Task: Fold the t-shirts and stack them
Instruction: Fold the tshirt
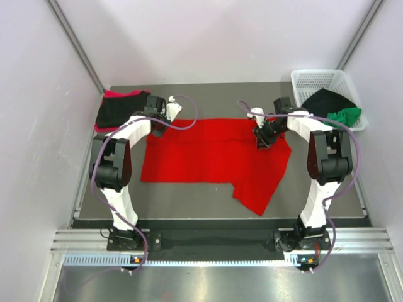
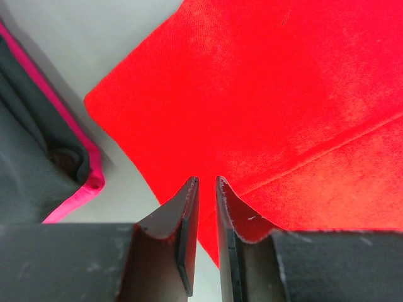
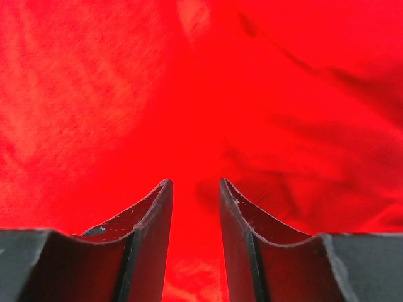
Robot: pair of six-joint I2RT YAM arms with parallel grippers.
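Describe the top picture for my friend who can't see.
A bright red cloth t-shirt lies spread on the dark table between two white robot arms. Folded black and pink shirts sit far left; a white plastic lattice basket holds more far right.

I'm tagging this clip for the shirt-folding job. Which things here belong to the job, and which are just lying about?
For the job: red shirt spread on the table; folded black shirt on a pink shirt, far left; bunched black shirt and green shirt in the white basket.
Lying about: white basket; table.
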